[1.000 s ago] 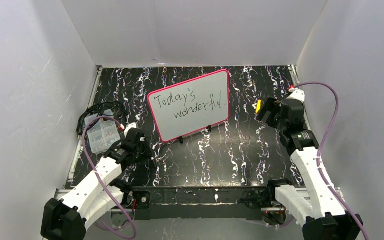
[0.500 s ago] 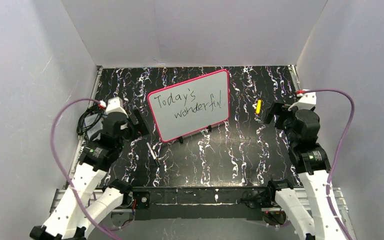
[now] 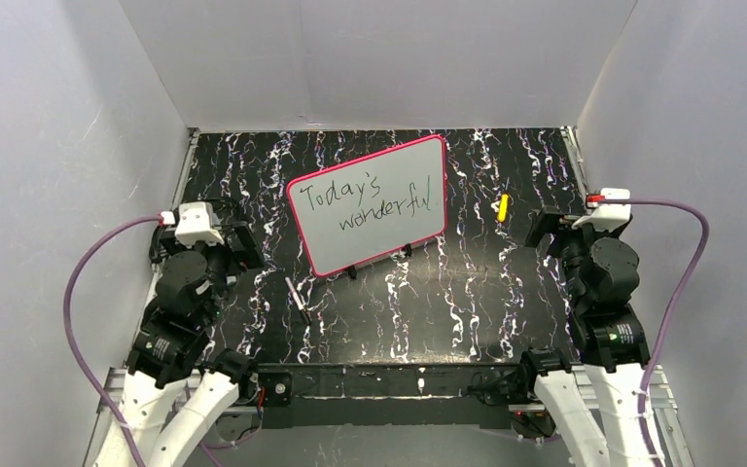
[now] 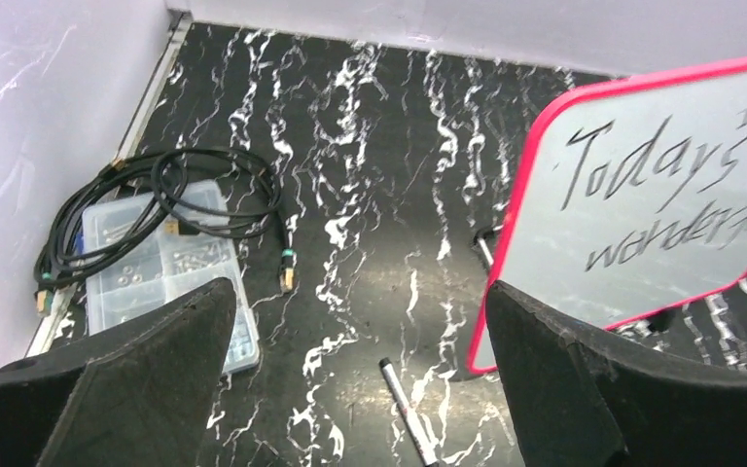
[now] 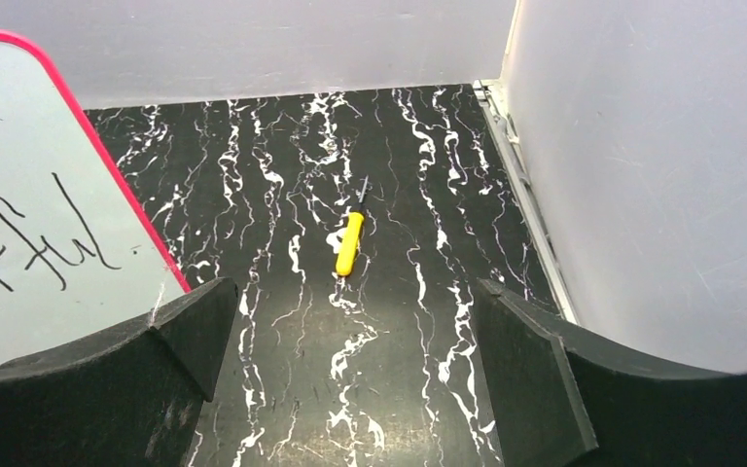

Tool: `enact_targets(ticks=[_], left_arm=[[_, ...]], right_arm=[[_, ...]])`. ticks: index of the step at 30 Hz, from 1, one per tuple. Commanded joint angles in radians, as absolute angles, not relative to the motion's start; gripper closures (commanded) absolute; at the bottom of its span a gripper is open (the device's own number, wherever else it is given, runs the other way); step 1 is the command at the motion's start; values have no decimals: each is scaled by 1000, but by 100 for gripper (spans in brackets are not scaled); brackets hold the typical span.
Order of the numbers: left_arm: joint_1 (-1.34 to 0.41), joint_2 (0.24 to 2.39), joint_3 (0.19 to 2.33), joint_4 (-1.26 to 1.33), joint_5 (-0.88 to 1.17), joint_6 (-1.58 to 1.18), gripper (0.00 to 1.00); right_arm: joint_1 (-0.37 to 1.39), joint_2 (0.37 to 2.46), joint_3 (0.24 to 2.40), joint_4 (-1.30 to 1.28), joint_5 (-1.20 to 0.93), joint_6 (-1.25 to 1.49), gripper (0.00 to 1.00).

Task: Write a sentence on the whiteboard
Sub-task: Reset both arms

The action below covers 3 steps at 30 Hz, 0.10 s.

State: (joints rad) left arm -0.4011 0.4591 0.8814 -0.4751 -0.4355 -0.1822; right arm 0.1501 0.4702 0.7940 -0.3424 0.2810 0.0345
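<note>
The whiteboard (image 3: pixel 370 206) with its pink-red frame stands tilted on small black feet mid-table, seen too in the left wrist view (image 4: pixel 661 224) and the right wrist view (image 5: pixel 29 175). The sentence (image 3: pixel 365 202) reads "Today's wonderful" in black, in two lines (image 4: pixel 666 190). A black-and-white marker (image 3: pixel 298 299) lies on the table in front of the board's left corner (image 4: pixel 407 409). My left gripper (image 3: pixel 241 245) (image 4: pixel 360 292) hangs open above and left of the marker, holding nothing. Right of the board, my right gripper (image 3: pixel 543 226) (image 5: pixel 355 292) is open and empty.
A yellow-handled screwdriver (image 3: pixel 503 206) (image 5: pixel 350 241) lies right of the board. At the left wall a clear plastic parts box (image 4: pixel 170 268) lies under a coiled black cable (image 4: pixel 156 195). White walls close in three sides; metal rails run along the table's edges.
The left gripper opened and drew back toward the left wall, leaving the marker lying on the table. The right arm rose and moved slightly to the right.
</note>
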Motion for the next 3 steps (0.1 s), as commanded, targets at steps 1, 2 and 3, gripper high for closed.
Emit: enact_targets(ticks=[1,2,3], left_arm=[[-395,467,828,-446,-492,-143,2],[-396,468,827,-446,-493,-145,2],[-395,466,829,-444,-493,-146,2]], right_arm=[[147,477,803,-307,307,4,1],[147,477,805,-309,307,3,1],[147,478,805,-310,308,4,1]])
